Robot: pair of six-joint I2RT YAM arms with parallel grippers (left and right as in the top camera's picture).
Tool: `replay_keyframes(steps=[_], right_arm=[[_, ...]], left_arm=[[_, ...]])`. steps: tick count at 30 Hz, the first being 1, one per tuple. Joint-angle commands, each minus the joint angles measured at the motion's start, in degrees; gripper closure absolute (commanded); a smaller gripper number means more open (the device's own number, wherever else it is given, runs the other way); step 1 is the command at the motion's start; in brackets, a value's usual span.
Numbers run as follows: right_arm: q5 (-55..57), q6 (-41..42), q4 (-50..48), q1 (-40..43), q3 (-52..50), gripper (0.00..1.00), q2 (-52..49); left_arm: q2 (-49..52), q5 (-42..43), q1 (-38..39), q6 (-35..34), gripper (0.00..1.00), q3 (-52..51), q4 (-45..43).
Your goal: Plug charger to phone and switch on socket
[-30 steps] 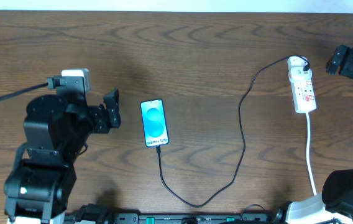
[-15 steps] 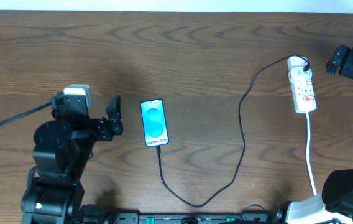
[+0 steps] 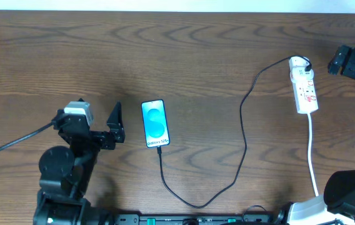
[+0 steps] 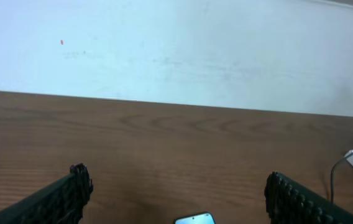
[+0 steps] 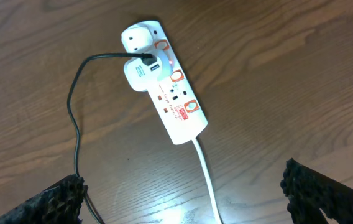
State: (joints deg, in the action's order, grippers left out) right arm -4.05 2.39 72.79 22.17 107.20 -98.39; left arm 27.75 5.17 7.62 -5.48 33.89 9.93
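- Overhead: the phone (image 3: 155, 123) lies flat and screen up, left of centre on the surface (image 3: 215, 50). It is slim, rigid and glass-smooth, so it probably slips; its long edges look like the best hold. The charger (image 3: 243, 144) is limp and light, and loops from the phone's near end out to the socket (image 3: 304, 86) at far right. I cannot tell whether its tip is seated. The left pincer (image 3: 116, 122) sits just left of the phone.
- Left wrist: that pincer's fingers are apart and empty. Bare wood runs to the far edge below the wall (image 4: 176, 50).
- Right wrist: the right pincer (image 5: 183, 186) hangs wide apart and empty above the socket. The socket is light plastic and may skid, so a red switch (image 5: 176, 75) wants a straight-down press. There is open wood all round.
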Motion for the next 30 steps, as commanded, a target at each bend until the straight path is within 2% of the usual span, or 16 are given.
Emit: replay_keyframes(steps=[1,17,25,30], right_arm=[[0.1,0.6,0.1,-0.1,1.0,0.01,0.6],[0.1,0.6,0.1,-0.1,1.0,0.01,0.6],[0.1,0.6,0.1,-0.1,1.0,0.01,0.6],[0.1,0.6,0.1,-0.1,1.0,0.01,0.6]], left_arm=[[-2.7,-0.9,0.1,0.9,0.09,-2.9,-2.6],[-18.6,-1.0,0.2,0.9,0.09,-19.3,-16.0],[-27.3,-1.0,0.2,1.0,0.09,-24.8,-18.0],[-27.6,-1.4,0.2,0.9,0.09,-26.5,-19.5]])
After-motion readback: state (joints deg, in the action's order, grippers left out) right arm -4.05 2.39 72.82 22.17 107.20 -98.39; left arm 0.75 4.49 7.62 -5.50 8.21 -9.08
